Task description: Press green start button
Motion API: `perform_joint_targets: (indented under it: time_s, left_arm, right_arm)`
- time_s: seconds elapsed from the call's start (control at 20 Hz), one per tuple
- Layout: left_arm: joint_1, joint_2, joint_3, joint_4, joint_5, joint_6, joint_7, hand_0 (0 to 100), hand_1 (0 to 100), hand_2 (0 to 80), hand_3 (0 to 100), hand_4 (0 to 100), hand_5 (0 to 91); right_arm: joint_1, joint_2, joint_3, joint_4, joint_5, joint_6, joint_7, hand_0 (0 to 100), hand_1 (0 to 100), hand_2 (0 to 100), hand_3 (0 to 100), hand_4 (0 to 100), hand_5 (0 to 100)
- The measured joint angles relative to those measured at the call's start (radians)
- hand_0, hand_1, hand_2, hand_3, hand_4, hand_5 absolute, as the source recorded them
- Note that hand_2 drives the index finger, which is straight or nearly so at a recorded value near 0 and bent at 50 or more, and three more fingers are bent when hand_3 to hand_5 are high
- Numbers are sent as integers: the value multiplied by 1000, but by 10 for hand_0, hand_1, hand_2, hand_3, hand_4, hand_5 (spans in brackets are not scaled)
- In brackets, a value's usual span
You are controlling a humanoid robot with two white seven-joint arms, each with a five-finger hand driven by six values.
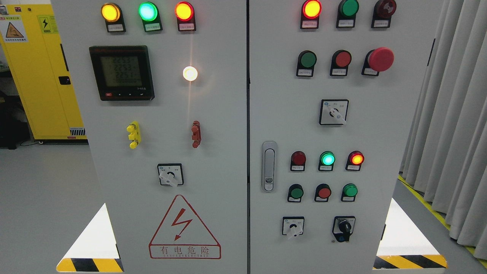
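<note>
No robot hand is showing in the head view, so grip state is unknowable; green button (306, 59) is sitting on right door's second row, needing a square fingertip push

The small labels (306, 72) under my buttons and lamps are too small, I cannot read any of them. The digits on the meter screen (121, 71) are faint and blurred. The yellow cabinet (42, 76) at the left is cut by the picture's edge and partly hidden behind the grey panel (220, 114). The panel's bottom is cut off too. The glare of the white lamp (190, 73) hides its rim.
</note>
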Motion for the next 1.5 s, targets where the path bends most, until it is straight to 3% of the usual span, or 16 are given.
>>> perform_joint_targets:
  time_s: [0.15,0.5,0.8,0.85,0.95,1.1,1.35,1.4,1.45,1.5]
  left_arm:
    - [0,-5,0,0,0,0,0,120,556,0,0,0,0]
    - [0,-13,1,0,0,0,0,120,556,0,0,0,0]
    - [0,-18,1,0,0,0,0,120,556,0,0,0,0]
    - [0,-22,1,0,0,0,0,120,556,0,0,0,0]
    - [0,-30,1,0,0,0,0,120,556,0,0,0,0]
    - [0,-40,1,0,0,0,0,120,556,0,0,0,0]
    - [0,-54,1,0,0,0,0,120,556,0,0,0,0]
    - [0,-57,1,0,0,0,0,120,556,0,0,0,0]
    - [0,-59,1,0,0,0,0,120,556,0,0,0,0]
    - [0,-63,1,0,0,0,0,120,556,0,0,0,0]
  right_arm:
    - [26,0,10,-81,1,-70,5,156,419,0,0,0,0]
    - [57,-2,43,-244,4,-312,11,164,475,0,0,0,0]
    - [109,-1,59,-410,6,-436,7,178,512,0,41,58,33]
    - [119,-1,62,-442,8,-456,7,178,526,0,123,155,108]
    - [137,-1,65,-504,21,-488,6,182,554,0,209,241,175]
    - [162,-1,69,-598,70,-546,6,195,570,0,292,320,255]
    - [178,-4,65,-735,171,-621,4,204,584,0,340,369,304]
    - [179,-4,58,-764,187,-627,4,188,609,0,526,531,420]
    - [179,-4,51,-793,200,-631,4,184,614,0,526,531,420]
    - [180,-4,44,-819,212,-633,4,181,625,0,586,593,486]
